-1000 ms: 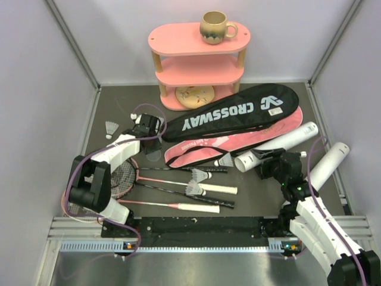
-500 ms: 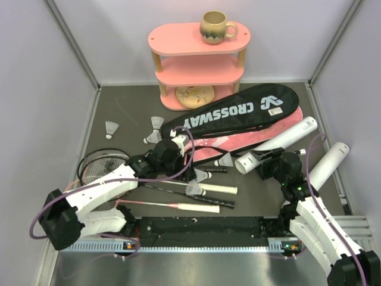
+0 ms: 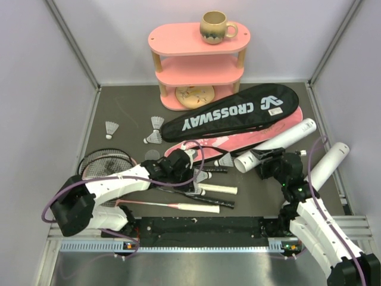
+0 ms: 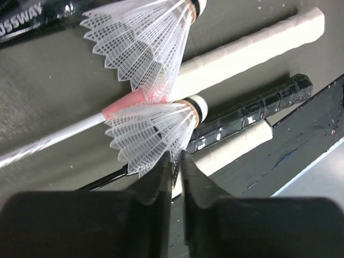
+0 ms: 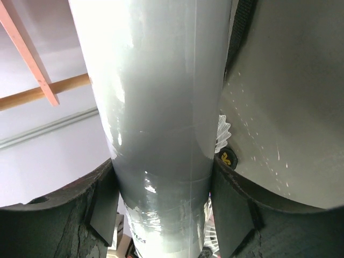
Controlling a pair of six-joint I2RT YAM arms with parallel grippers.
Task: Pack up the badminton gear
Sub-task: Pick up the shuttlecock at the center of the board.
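Observation:
My left gripper (image 4: pixel 174 161) is at the middle of the table (image 3: pixel 191 174), its jaws pinched shut on the mesh skirt edge of a white shuttlecock (image 4: pixel 150 129). That shuttlecock lies over the racket handles, with a second shuttlecock (image 4: pixel 145 37) just beyond it. My right gripper (image 3: pixel 262 159) is shut on a white tube (image 5: pixel 161 107) near its open end, and the tube (image 3: pixel 280 143) slants toward the back right. The black CROSSWAY bag (image 3: pixel 232 110) overlaps the pink bag (image 3: pixel 238 142). The rackets' heads (image 3: pixel 104 164) are at the left and their handles (image 3: pixel 217 189) point right.
A second white tube (image 3: pixel 327 164) lies at the right wall. Loose shuttlecocks sit at the back left (image 3: pixel 111 128), near the black bag's tip (image 3: pixel 156 130) and on the pink bag (image 3: pixel 224 159). The pink shelf (image 3: pixel 199 65) with a beige mug (image 3: pixel 215 27) stands at the back.
My left arm swung from the back left to the centre, leaving two shuttlecocks in view there. Its jaws opened and then shut on a shuttlecock's skirt. The right arm held still.

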